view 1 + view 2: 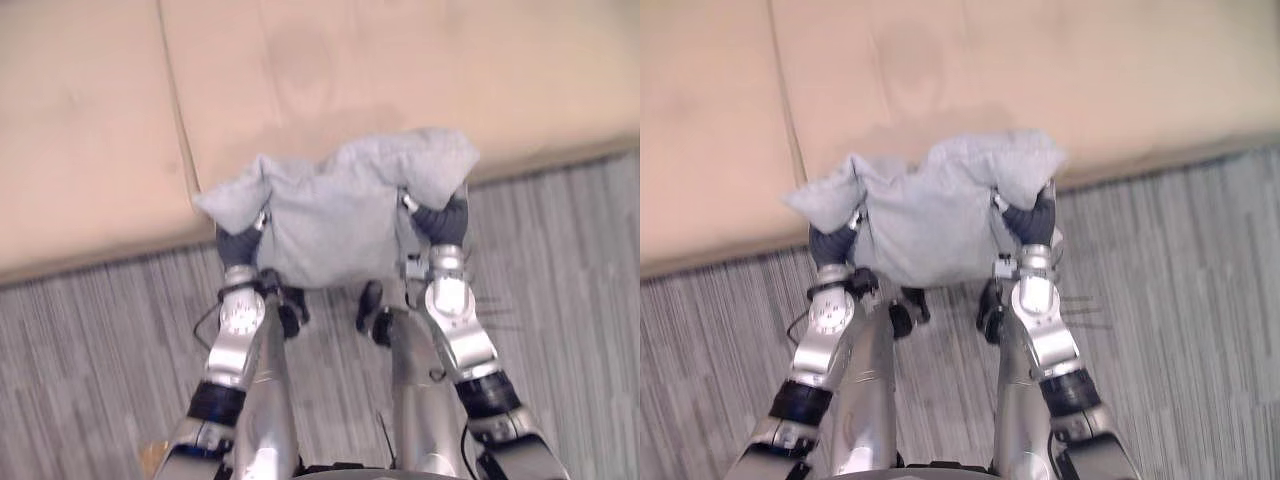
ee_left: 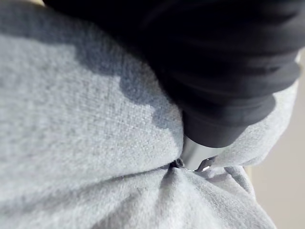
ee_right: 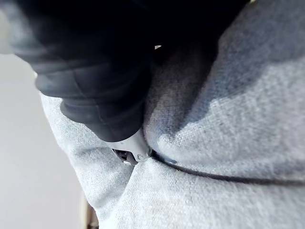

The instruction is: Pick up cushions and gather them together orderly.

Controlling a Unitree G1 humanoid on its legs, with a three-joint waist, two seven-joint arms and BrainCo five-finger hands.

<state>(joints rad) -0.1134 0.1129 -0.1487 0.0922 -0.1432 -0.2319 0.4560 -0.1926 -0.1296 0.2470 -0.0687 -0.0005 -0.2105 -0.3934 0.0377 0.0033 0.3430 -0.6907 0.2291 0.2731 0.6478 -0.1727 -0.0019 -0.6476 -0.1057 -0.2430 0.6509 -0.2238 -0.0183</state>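
A light grey cushion (image 1: 330, 210) hangs crumpled between my two hands, over the front edge of a beige sofa seat (image 1: 400, 70). My left hand (image 1: 238, 243) is sunk into the cushion's left side. My right hand (image 1: 445, 220) is sunk into its right side. The left wrist view has the dark ribbed cover (image 2: 224, 71) buried in grey cloth (image 2: 71, 143). In the right wrist view the cover (image 3: 95, 71) likewise sinks into the cloth (image 3: 228, 143). The cushion's upper corners flop outward over both wrists.
The sofa seat spans the far half of the view, with a seam (image 1: 175, 110) between two seat pads at the left. Grey striped carpet (image 1: 570, 260) lies in front of it.
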